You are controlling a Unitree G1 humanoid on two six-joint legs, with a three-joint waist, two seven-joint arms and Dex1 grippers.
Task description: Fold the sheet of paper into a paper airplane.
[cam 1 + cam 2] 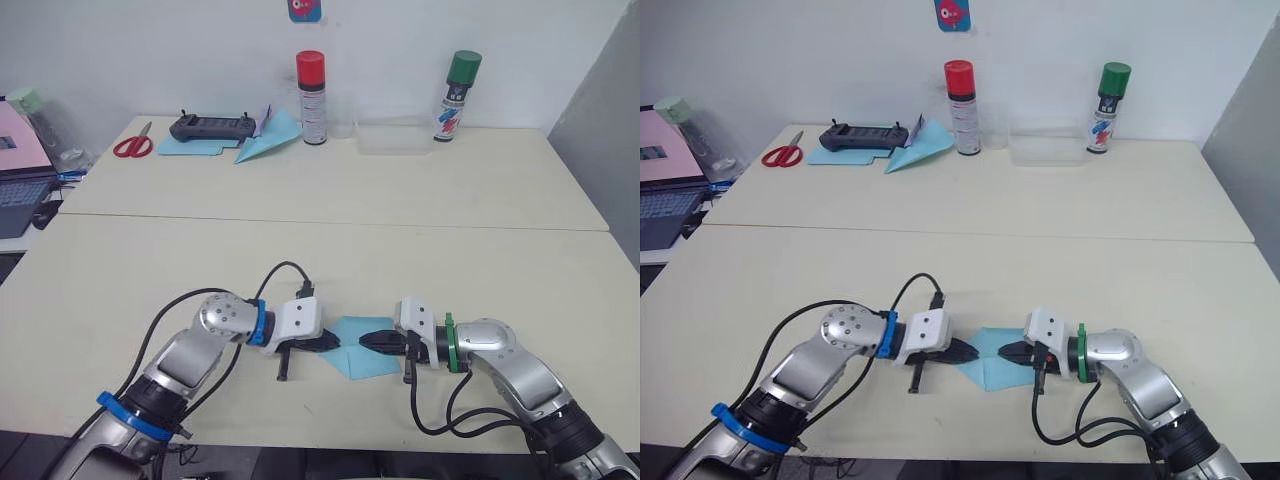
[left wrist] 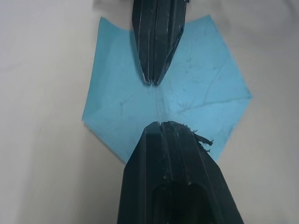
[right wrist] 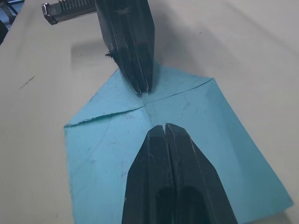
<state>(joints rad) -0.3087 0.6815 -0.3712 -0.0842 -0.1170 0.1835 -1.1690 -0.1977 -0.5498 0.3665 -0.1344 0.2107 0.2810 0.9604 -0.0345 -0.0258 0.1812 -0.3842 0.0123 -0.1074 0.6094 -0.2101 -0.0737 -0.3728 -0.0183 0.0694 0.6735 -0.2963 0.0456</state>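
Note:
The sheet of paper is light blue and lies flat on the table near its front edge. Two of its corners are folded in to a point, so its outline is a pentagon. My left gripper is shut, and its tip rests on the paper's centre crease from the left. My right gripper is shut too, pressing on the same crease from the right. The two tips face each other a small gap apart. Neither gripper holds the paper. The paper airplane is at the back of the table.
At the table's back lie a neat light-blue dart plane, a flat blue sheet under a black controller, red scissors, a red-capped can, a green-capped can and a clear box. A laptop sits at far left.

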